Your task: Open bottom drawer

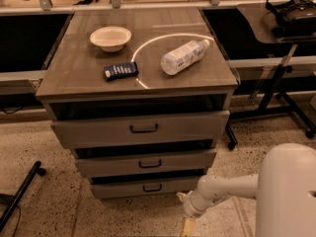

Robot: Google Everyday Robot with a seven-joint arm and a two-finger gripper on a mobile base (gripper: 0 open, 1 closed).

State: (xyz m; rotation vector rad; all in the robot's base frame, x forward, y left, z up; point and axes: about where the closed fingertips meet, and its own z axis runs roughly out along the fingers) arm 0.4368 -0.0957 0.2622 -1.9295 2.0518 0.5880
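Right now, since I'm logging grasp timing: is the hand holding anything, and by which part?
Nothing that shows: the hand sits low by the floor, below and right of the bottom drawer, apart from its black handle.

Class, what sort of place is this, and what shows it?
Probably a lab or office workspace: a wooden drawer cabinet on speckled floor, a headset on a side desk. The end effector hangs low beside the bottom drawer.
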